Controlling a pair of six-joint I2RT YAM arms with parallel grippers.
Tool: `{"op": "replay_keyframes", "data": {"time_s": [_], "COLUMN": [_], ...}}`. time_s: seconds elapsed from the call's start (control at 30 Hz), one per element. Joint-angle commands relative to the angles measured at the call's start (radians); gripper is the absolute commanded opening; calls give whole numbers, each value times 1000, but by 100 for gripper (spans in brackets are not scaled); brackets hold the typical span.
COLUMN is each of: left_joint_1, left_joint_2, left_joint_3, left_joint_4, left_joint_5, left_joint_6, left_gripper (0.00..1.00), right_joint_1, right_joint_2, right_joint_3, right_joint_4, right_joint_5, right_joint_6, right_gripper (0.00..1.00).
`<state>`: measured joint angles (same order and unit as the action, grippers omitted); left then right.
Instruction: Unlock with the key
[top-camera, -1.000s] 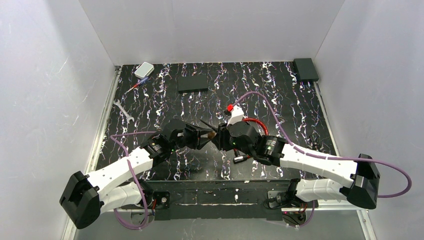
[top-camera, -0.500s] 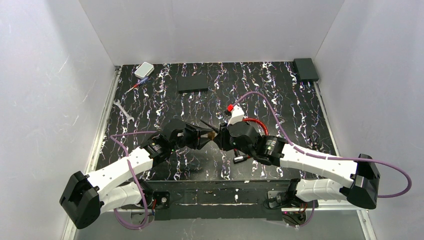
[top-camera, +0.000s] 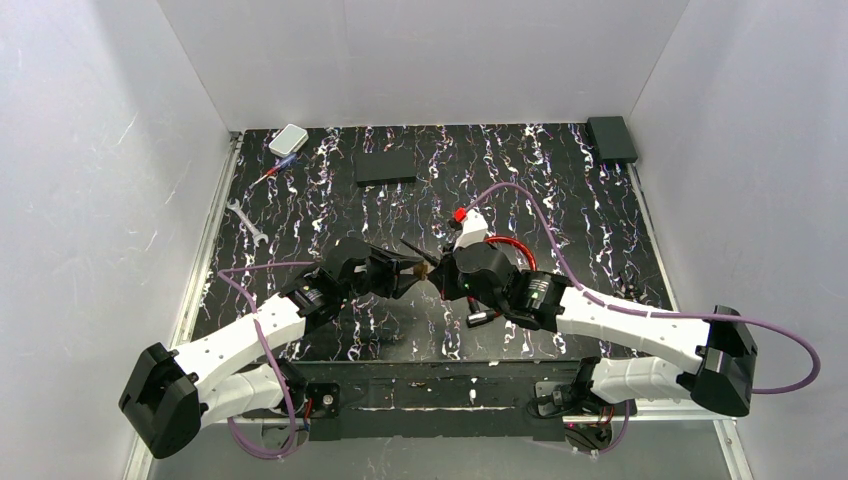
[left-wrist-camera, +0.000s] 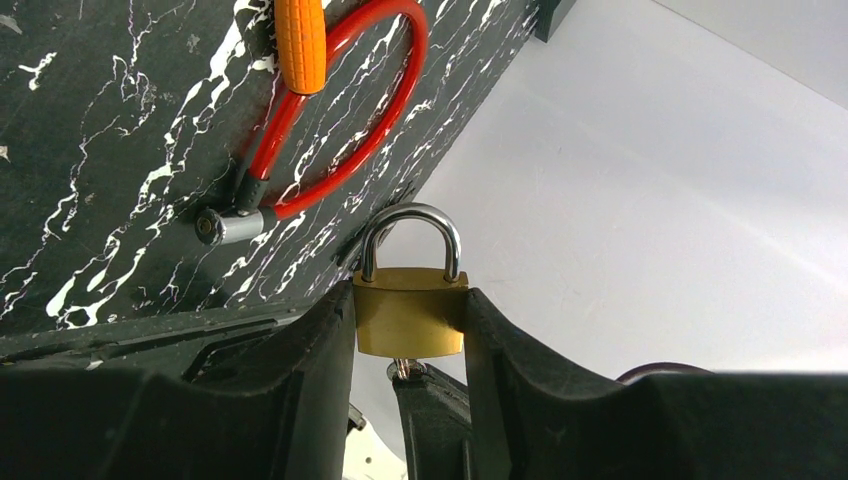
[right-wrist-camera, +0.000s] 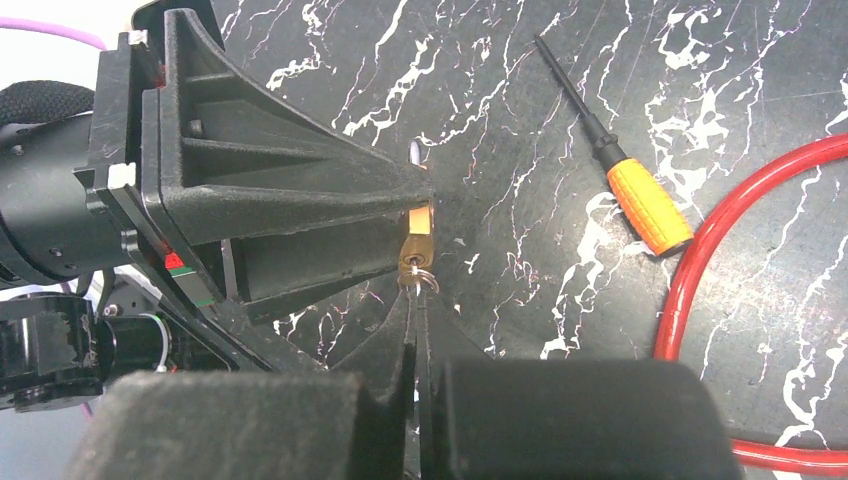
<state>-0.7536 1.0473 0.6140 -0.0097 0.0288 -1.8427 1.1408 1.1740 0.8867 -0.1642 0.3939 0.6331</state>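
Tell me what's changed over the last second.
Hardly anything. At most, the right arm edged slightly toward the padlock. The left gripper still clamps the padlock, and the right gripper stays shut on the key at its underside. The screwdriver, red cable and wrench lie where they were.

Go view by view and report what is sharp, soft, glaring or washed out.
Top external: even light, no hard shadows, brass padlock tiny. Left wrist: padlock sharp, shackle glinting, wall washed out, left gripper near-black. Right wrist: right gripper blurred up close, marbled table crisp.
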Motion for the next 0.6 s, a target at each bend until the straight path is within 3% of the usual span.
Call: {"op": "replay_keyframes", "data": {"time_s": [0.0,0.13,0.23,0.3,0.57], "left_joint_1": [-3,-3,-3,-4,-2], "left_joint_2": [-34,-31,-28,-31,-46], "left_joint_3": [22,31,36,35,23], "left_joint_4": [16,16,15,16,-18], "left_joint_5": [20,23,24,20,0], "left_joint_6": [14,25,31,32,31], "left_gripper": [0,0,0,0,0], "right_joint_1": [2,2,2,2,2], "right_joint_2": [17,32,43,42,-34], "right_joint_3": [0,0,14,17,0], "right_joint_4": [65,85,82,84,63], "right_joint_5": [10,1,3,-3,0], "right_joint_6": [2,6,15,20,52], "right_gripper": [1,4,31,40,43]}}
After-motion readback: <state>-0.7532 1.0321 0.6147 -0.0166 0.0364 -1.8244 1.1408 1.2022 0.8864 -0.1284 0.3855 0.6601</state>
